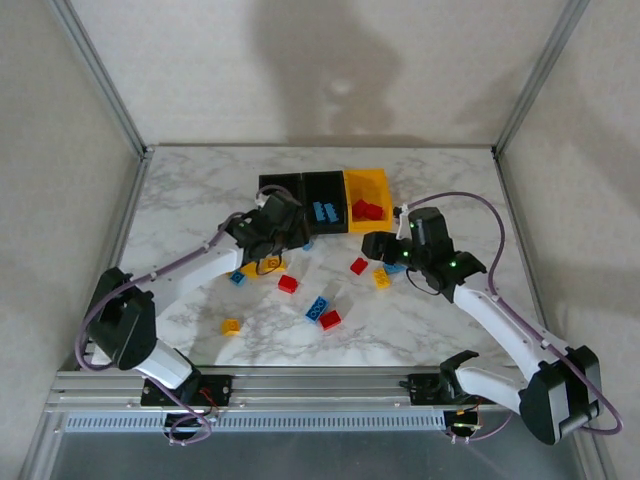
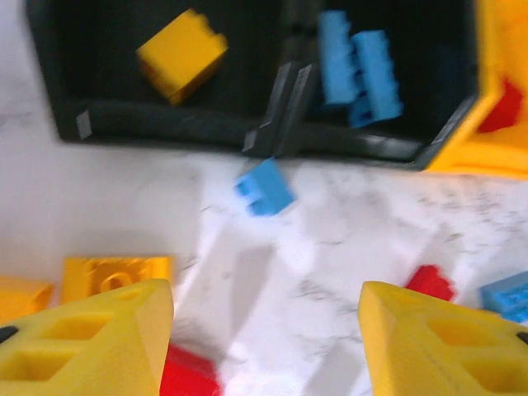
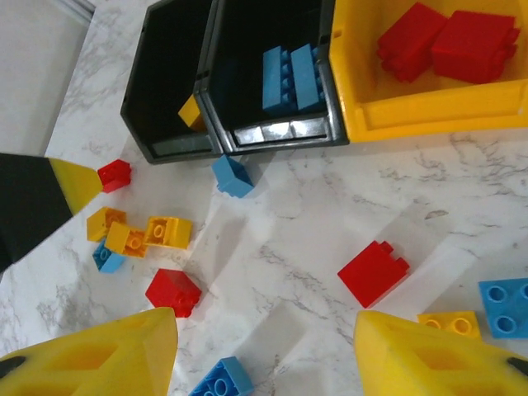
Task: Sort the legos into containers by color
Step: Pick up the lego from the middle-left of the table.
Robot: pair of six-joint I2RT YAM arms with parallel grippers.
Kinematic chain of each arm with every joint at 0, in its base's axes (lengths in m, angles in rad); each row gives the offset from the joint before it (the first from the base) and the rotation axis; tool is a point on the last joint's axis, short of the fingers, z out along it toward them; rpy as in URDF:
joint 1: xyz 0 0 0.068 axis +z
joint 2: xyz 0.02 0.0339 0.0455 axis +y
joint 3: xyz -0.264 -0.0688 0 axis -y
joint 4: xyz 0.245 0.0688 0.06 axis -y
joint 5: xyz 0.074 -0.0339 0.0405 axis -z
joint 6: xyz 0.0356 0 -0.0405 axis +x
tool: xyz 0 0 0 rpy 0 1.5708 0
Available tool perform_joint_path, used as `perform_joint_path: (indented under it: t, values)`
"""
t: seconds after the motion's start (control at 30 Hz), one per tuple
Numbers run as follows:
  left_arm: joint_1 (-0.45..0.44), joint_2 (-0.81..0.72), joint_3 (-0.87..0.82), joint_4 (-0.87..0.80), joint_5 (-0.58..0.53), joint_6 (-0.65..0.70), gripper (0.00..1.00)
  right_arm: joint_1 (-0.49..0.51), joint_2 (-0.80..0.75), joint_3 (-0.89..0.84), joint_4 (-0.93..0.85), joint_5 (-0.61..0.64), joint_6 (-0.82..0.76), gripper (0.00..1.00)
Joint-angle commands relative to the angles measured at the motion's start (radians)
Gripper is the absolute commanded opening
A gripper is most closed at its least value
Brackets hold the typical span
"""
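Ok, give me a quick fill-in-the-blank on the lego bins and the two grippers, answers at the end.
1. The bricks in the yellow-orange bin are ____.
2. The bricks in the middle black bin are ____.
3. The single brick in the left black bin is ____.
4. The left gripper and right gripper both stand ____.
Missing words: red, blue, yellow, open.

soft even light, blurry left-wrist pic

The left arm (image 1: 190, 270) reaches far and rightward, and the right arm (image 1: 500, 315) far and leftward. The left pincer (image 1: 287, 233) and right pincer (image 1: 383, 247) point downward, yellow fingers (image 3: 91, 355) spread wide, holding nothing.
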Motion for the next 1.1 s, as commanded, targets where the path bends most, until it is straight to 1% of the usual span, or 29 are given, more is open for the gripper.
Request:
perform_joint_path:
  t: [0.0,0.1,0.27,0.37,0.47,0.6,0.63,0.83,0.97,1.07]
  values:
    - [0.029,-0.057,-0.089,0.014,-0.056,-0.039,0.64,0.021,0.030,0.018,0.038,-0.003,0.006,0.58]
    - [0.038,-0.044,-0.140,0.039,-0.043,-0.035,0.66,0.028,0.048,0.021,0.044,0.005,0.008,0.58]
    - [0.046,0.030,-0.151,0.060,-0.011,-0.025,0.68,0.031,0.057,0.024,0.041,0.013,0.008,0.58]
    - [0.044,0.042,-0.157,0.064,-0.004,-0.067,0.68,0.032,0.050,0.018,0.033,0.031,0.008,0.58]
    - [0.040,0.012,-0.198,0.084,-0.008,-0.172,0.71,0.031,0.047,0.009,0.035,0.038,0.010,0.58]
    - [0.041,-0.029,-0.239,0.093,-0.032,-0.348,0.77,0.031,0.055,0.007,0.049,0.036,0.012,0.58]
    - [0.049,-0.033,-0.242,0.081,-0.037,-0.396,0.77,0.031,0.059,0.011,0.048,0.034,0.011,0.58]
    - [0.084,-0.048,-0.249,0.037,-0.054,-0.563,0.79,0.031,0.053,0.016,0.042,0.044,0.005,0.58]
    - [0.101,-0.073,-0.278,0.016,-0.057,-0.737,0.81,0.032,0.045,0.003,0.043,0.050,0.010,0.58]
    - [0.109,-0.105,-0.293,0.005,-0.097,-0.822,0.84,0.032,0.036,-0.004,0.042,0.051,0.012,0.58]
